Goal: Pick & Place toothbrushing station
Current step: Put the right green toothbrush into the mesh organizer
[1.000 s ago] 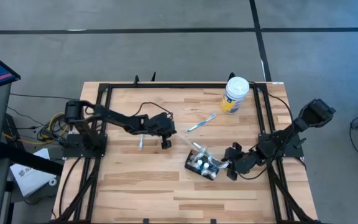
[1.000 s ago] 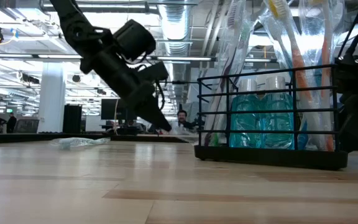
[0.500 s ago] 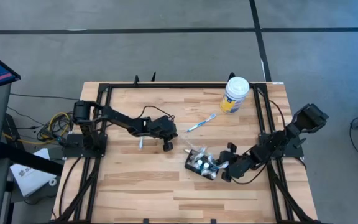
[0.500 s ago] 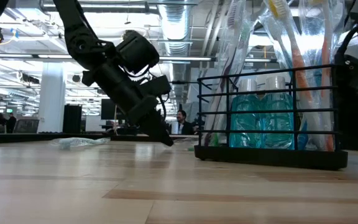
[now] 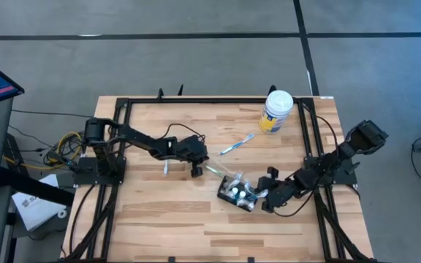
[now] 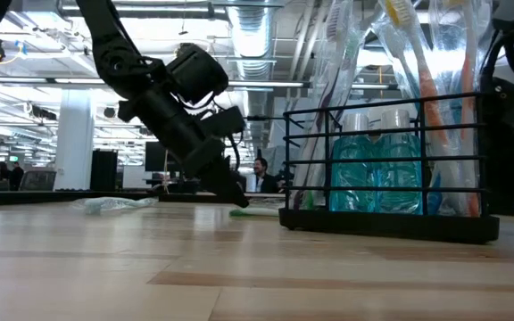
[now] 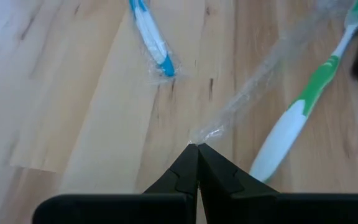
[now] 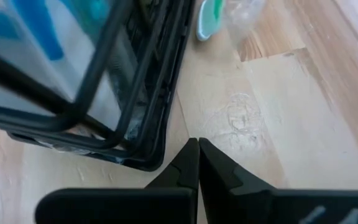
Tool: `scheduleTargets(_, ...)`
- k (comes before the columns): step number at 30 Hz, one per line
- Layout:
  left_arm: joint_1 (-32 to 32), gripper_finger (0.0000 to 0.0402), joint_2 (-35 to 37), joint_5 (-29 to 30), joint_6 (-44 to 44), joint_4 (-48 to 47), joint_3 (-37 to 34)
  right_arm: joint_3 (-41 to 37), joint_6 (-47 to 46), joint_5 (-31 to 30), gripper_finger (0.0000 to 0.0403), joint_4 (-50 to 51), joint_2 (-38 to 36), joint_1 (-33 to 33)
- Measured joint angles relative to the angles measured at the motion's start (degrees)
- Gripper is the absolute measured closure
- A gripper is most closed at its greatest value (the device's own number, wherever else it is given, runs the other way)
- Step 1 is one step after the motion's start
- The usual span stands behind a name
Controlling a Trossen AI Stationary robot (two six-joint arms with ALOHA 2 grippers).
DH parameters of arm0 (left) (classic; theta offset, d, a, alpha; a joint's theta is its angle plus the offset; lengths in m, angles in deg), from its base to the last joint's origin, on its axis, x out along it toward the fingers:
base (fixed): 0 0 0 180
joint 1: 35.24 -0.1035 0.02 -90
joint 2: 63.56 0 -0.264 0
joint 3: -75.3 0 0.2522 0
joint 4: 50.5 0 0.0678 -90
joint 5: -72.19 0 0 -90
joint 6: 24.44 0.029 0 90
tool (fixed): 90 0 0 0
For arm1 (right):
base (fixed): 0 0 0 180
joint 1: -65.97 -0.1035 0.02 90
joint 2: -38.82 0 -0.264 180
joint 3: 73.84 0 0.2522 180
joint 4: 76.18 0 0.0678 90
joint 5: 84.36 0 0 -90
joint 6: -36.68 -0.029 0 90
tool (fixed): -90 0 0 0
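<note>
The toothbrushing station (image 5: 237, 192), a black wire rack holding wrapped toothbrushes and blue bottles, stands on its base (image 6: 386, 225) right of the table's middle. A green toothbrush (image 7: 303, 118) beside a clear wrapper lies flat on the wood between the station and my left gripper (image 7: 196, 148). That gripper is shut, its tips at the wrapper's crumpled end. My right gripper (image 8: 197, 144) is shut too. It sits low over the wood just right of the station's base rail (image 8: 157, 158), a small gap from it. My left gripper's shut tips meet the crumpled end of the clear wrapper (image 7: 199, 134), slanting down at it from the table's left. Whether any film is caught between the fingers I cannot tell. Wrapper and toothbrush lie on the table.
A blue toothbrush (image 5: 237, 145) lies on the wood behind the station. A white-lidded tub with a yellow label (image 5: 276, 111) stands at the far right. Black frame rails (image 5: 309, 139) run along the table's sides. Bare wood lies toward the near edge.
My right gripper has shut at the station's side. My left gripper has tipped lower toward the table. The green toothbrush now lies flat on the wood beside its tips, where the low view showed none before.
</note>
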Motion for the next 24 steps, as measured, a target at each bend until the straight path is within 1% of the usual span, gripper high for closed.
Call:
scheduleTargets(4, 0.0, 0.0401, 3.1, -0.1, 1.1, -0.3, 0.0, 2.8, 2.8, 0.2, 0.0402, 4.0, 0.1, 0.5)
scheduleTargets(8, 0.0, 0.0401, 7.6, -0.1, 0.8, -0.3, 0.0, 5.0, 3.1, 0.2, 0.0402, 9.4, 0.1, 1.6)
scheduleTargets(13, 0.8, 0.04, 10.3, 0.0, 3.1, -0.8, 0.1, 5.3, 3.1, 0.0, 0.0402, 10.6, 0.0, 2.3)
scheduleTargets(15, 0.8, 0.0391, 10.6, 0.1, 3.5, -0.5, 0.1, 5.3, 3.1, -0.3, 0.0402, 10.6, 0.0, 2.3)
scheduleTargets(17, 0.8, 0.0373, 10.5, 0.9, 3.5, -1.0, 0.0, 5.3, 3.1, -0.4, 0.0402, 10.6, 0.0, 2.3)
scheduleTargets(20, 0.8, 0.0331, 10.4, 3.0, 3.4, -0.8, 0.0, 5.3, 3.1, -0.6, 0.0403, 10.6, 0.0, 2.3)
scheduleTargets(24, 0.8, 0.0267, 10.5, 8.9, 2.2, -1.0, 0.0, 5.3, 3.1, -0.7, 0.0403, 10.6, 0.0, 2.3)
